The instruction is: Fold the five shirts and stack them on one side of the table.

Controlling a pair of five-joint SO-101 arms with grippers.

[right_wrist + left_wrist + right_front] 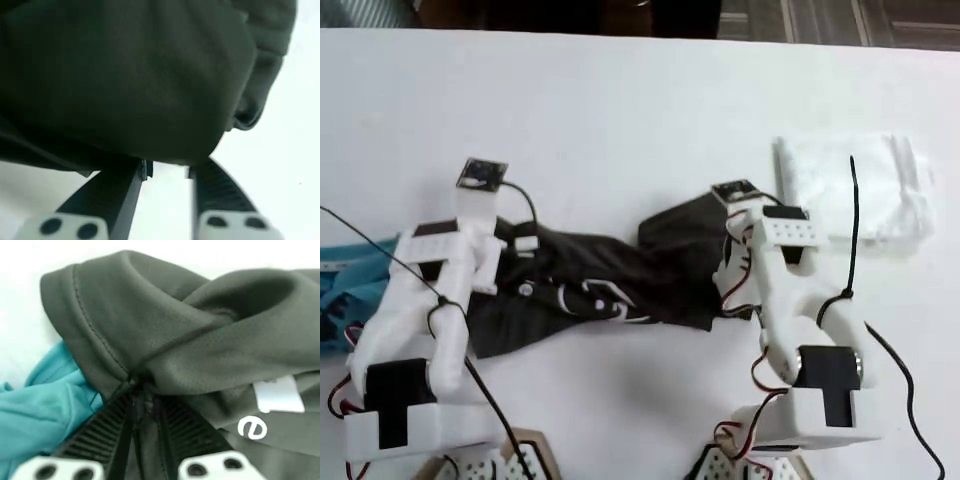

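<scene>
A crumpled black shirt (610,270) lies across the middle of the white table (620,110), between the two arms. My left gripper (145,390) is shut on a bunched fold of the black shirt (190,340) at its left end, next to a teal shirt (40,415). At the shirt's right end, my right gripper (170,167) is low over the table with its fingers apart. White table shows in the gap, and the black cloth (125,75) hangs just over the fingertips. A folded white shirt (855,190) rests at the far right.
The teal shirt (350,290) lies bunched at the table's left edge, beside the left arm. A black cable (850,230) runs over the right arm and crosses the white shirt. Bare table stretches along the far side.
</scene>
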